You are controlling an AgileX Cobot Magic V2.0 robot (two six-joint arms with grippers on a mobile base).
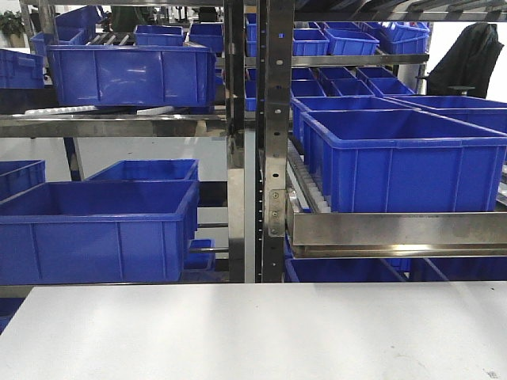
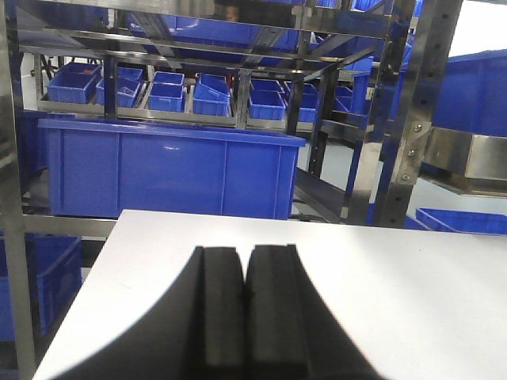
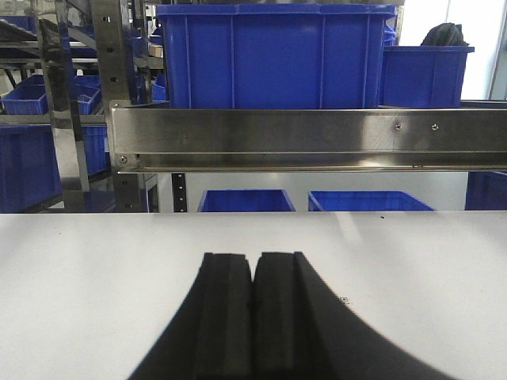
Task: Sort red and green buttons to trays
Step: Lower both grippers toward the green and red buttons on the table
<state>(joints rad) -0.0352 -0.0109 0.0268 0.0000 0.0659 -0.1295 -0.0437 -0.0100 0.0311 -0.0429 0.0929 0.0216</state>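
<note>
Jaws, both pairs together, over table (image 2: 412,285)

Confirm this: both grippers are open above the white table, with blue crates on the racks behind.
Wrong on one point: the left gripper and right gripper are shut, fingers pressed together, as both wrist views show. The white table and blue crates on the racks stand as stated.

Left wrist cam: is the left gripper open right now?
No, the left gripper's two black rubber fingers are pressed together along a thin seam, nothing between them, above the white tabletop.
</note>
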